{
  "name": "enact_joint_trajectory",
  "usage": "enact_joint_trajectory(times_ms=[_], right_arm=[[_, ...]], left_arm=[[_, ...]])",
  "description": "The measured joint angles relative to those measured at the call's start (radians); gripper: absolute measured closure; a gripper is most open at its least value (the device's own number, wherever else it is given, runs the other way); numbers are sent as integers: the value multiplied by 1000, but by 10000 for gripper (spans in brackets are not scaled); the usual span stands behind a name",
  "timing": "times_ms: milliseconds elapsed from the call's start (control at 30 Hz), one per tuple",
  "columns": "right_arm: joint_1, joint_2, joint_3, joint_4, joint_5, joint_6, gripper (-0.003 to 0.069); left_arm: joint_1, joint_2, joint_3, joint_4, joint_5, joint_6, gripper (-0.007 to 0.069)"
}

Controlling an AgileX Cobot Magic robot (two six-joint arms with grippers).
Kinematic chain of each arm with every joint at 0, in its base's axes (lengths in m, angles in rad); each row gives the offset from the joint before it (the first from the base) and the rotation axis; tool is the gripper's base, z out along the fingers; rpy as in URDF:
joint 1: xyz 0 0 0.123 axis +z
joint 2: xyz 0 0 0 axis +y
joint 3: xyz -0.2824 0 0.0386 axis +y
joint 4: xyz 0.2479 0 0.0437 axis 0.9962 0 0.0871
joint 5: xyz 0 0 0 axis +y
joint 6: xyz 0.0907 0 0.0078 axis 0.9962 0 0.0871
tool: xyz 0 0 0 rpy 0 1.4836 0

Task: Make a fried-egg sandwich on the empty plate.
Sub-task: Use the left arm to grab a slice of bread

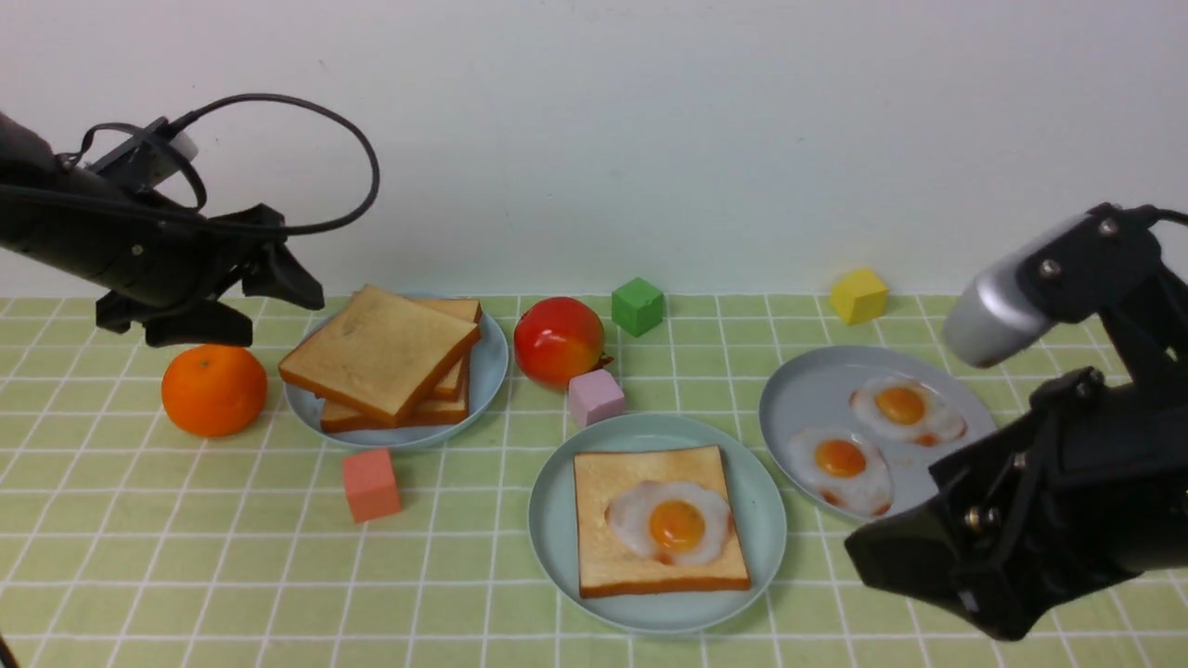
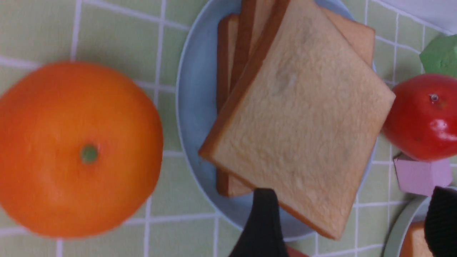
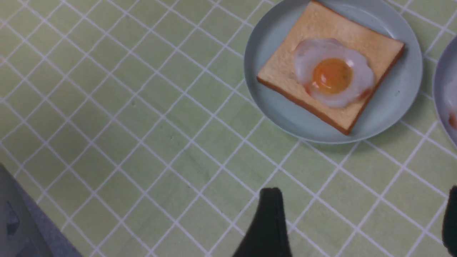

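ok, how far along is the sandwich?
Roughly two-thirds, I'd say. Done: toast on the green plate, egg on top. In hand: nothing; left gripper stands open beside the toast stack, right open too. Left: the top slice.

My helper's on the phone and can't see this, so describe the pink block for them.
Find the pale green plate holding toast and egg. Just behind its rim sits a small pink block, beside the red fruit; the other blocks are green, yellow and coral.
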Motion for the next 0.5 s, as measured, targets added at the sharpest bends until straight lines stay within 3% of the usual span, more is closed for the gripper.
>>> enact_joint_trajectory(times_ms=[233, 500], right_arm=[[111, 12, 0, -22, 0, -14, 50], [119, 21, 0, -23, 0, -14, 64]], left_arm=[[0, 192, -241, 31, 114, 35, 57], [0, 296, -328, 63, 142, 35, 116]])
